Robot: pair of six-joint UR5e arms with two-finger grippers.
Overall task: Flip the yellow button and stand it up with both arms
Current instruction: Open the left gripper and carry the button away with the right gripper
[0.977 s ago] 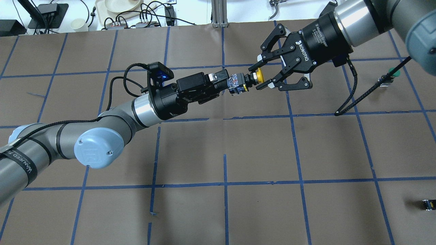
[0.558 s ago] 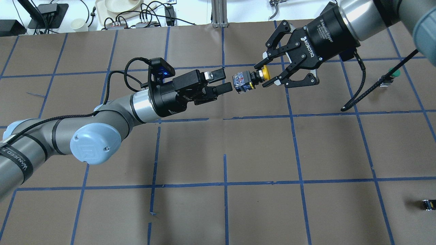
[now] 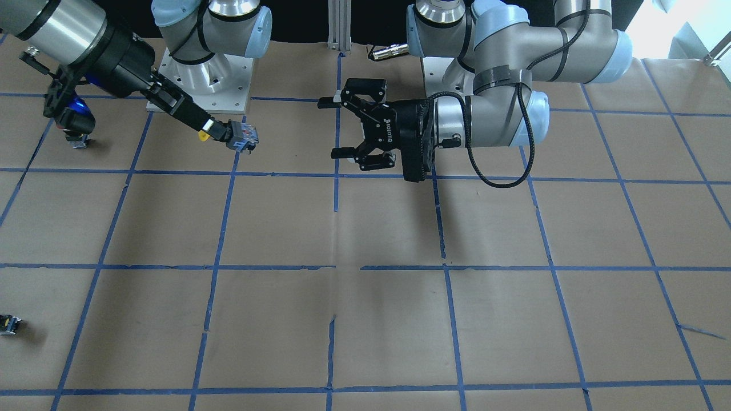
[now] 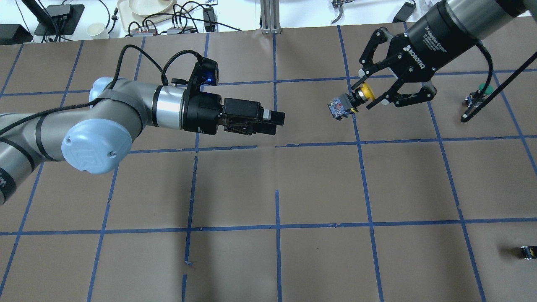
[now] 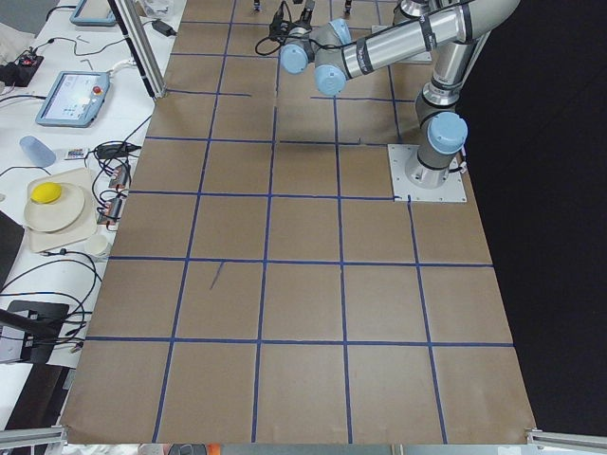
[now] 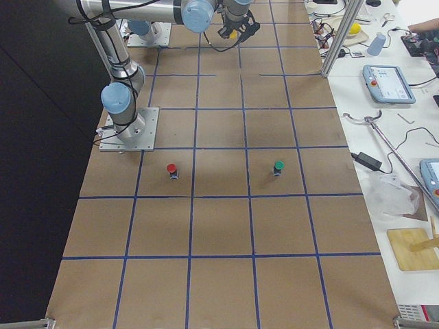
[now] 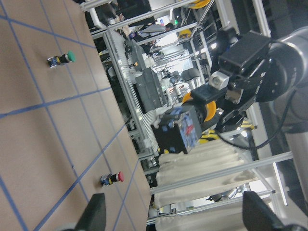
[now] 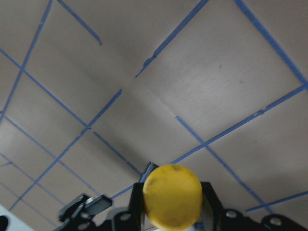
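The yellow button point(image 4: 348, 102) hangs in the air, lying sideways, with its yellow cap point(image 4: 366, 91) toward my right wrist and its grey base block toward the left arm. My right gripper point(image 4: 362, 97) is shut on it at the cap end. The cap fills the bottom of the right wrist view point(image 8: 172, 195). My left gripper point(image 4: 279, 118) is open and empty, well to the left of the button and pointing at it; the front view shows its fingers spread point(image 3: 331, 128). The left wrist view shows the button point(image 7: 180, 132) ahead in the right gripper.
A green-capped button point(image 4: 482, 90) lies on the brown paper at the far right, beside the right arm's cable. A red-capped button point(image 6: 171, 168) sits nearer the robot base. A small dark part point(image 4: 526, 251) lies at the right edge. Blue tape lines grid the table.
My left gripper let go of the button's base, opened and stayed about where it was. My right gripper carried the button to the right, away from it.
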